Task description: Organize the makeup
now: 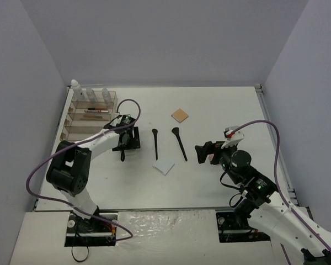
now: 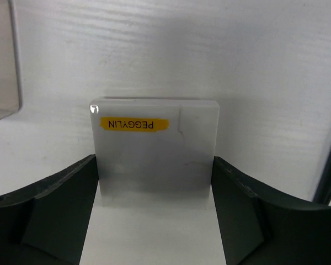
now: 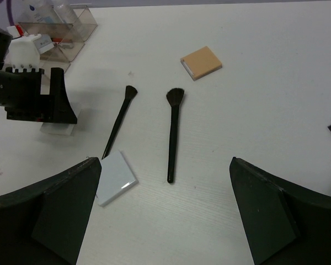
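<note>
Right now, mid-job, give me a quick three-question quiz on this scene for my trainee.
1. True or false: the tan compact sits inside the organizer.
2. Seen from above, how many brushes lie between the left end effector and the right end effector?
3. What lies between the left end effector's fingers? A) a brush B) a white pad with a yellow label C) a red tube
Key: 1 false; 2 two; 3 B.

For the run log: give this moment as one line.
left gripper astride white pad, grip unclear | right gripper open, empty | brushes loose
</note>
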